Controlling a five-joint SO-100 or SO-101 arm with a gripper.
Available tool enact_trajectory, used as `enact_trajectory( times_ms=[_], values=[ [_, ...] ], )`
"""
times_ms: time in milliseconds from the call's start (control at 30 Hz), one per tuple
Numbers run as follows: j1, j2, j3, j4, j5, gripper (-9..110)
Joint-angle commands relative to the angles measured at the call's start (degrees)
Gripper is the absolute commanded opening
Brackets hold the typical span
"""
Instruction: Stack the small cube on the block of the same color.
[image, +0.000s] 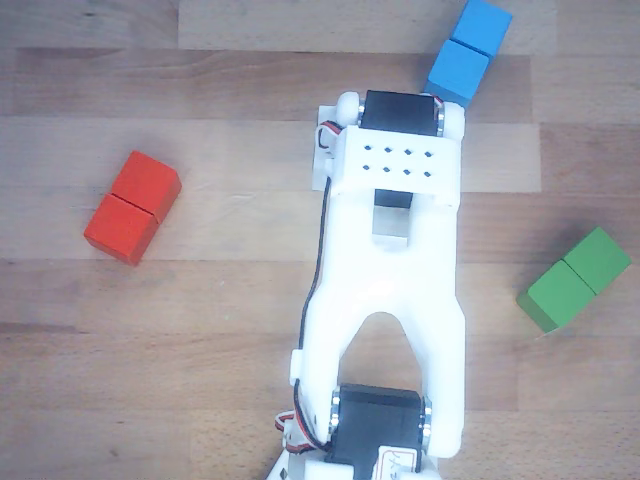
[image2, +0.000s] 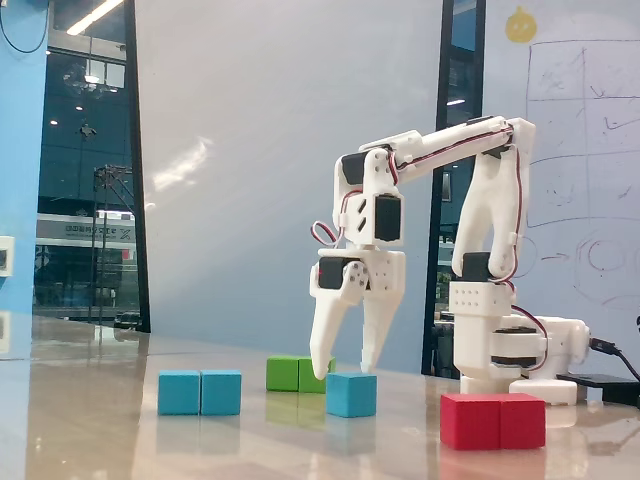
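In the fixed view the small light-blue cube (image2: 351, 395) sits on the table in the middle. My white gripper (image2: 345, 372) hangs open right over it, pointing down, with the fingertips about level with the cube's top; I cannot tell if they touch it. The oblong blue block (image2: 200, 392) with a seam lies to the left, well apart from the cube. In the other view the blue block (image: 468, 52) lies at the top, just past the arm's wrist (image: 395, 160). There the arm hides the cube and the gripper.
A red oblong block (image2: 493, 420) (image: 132, 207) lies on one side of the arm and a green one (image2: 298, 374) (image: 575, 279) on the other. The arm's base (image2: 505, 345) stands at the right in the fixed view. The table is wooden.
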Motion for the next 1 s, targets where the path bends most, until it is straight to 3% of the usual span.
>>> enact_trajectory(
  times_ms=[0, 967],
  values=[
    [0.44, 1.49, -0.53, -0.44, -0.09, 24],
    [0.35, -4.31, 0.09, -5.71, -0.26, 22]
  ],
)
